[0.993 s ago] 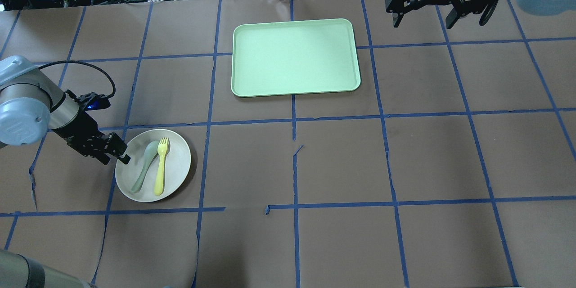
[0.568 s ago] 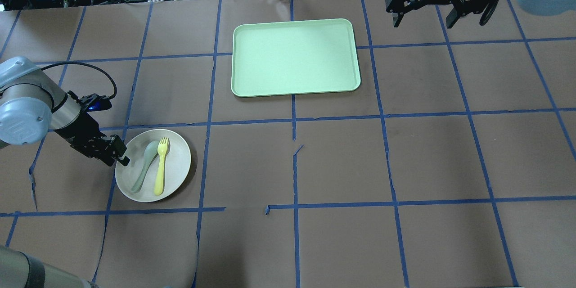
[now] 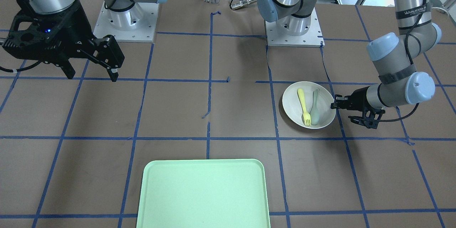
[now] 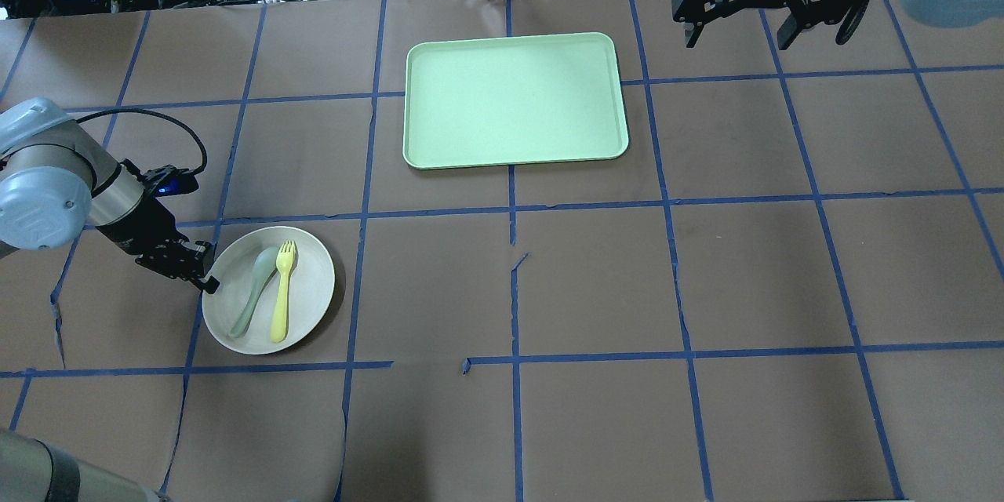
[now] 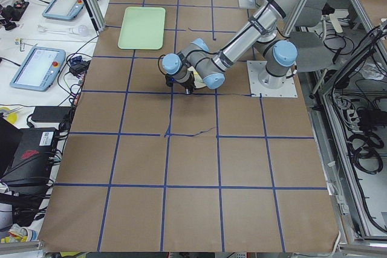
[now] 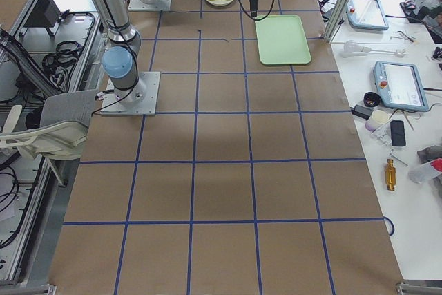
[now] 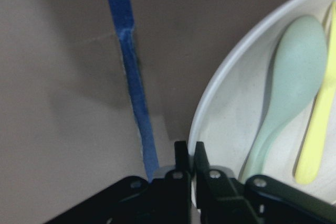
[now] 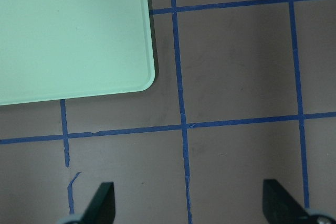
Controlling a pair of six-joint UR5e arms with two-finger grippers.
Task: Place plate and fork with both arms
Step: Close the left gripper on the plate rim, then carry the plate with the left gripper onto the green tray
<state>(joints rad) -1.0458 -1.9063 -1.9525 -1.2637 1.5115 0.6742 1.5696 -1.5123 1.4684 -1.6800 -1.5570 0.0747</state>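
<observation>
The off-white plate [image 4: 311,282] lies on the table at the near left, with the pale-yellow fork [image 4: 281,290] and a grey-green spoon [image 4: 255,290] side by side in it. My left gripper [image 4: 207,280] is low at the plate's left rim. In the left wrist view its fingers [image 7: 181,153] are pinched together over the plate's rim [image 7: 210,108], beside the spoon [image 7: 291,77] and the fork [image 7: 320,129]. My right gripper [image 4: 741,25] hangs open and empty, high over the far right of the table; it also shows in the front-facing view [image 3: 92,74].
A mint-green rectangular tray [image 4: 514,100] lies at the far middle of the table; its corner shows in the right wrist view [image 8: 68,35]. Blue tape lines grid the brown table cover. Cables and devices lie beyond the far edge.
My left gripper has dropped lower and its fingers have closed on the plate's left rim. The plate has shifted very slightly. The right arm has not moved.
</observation>
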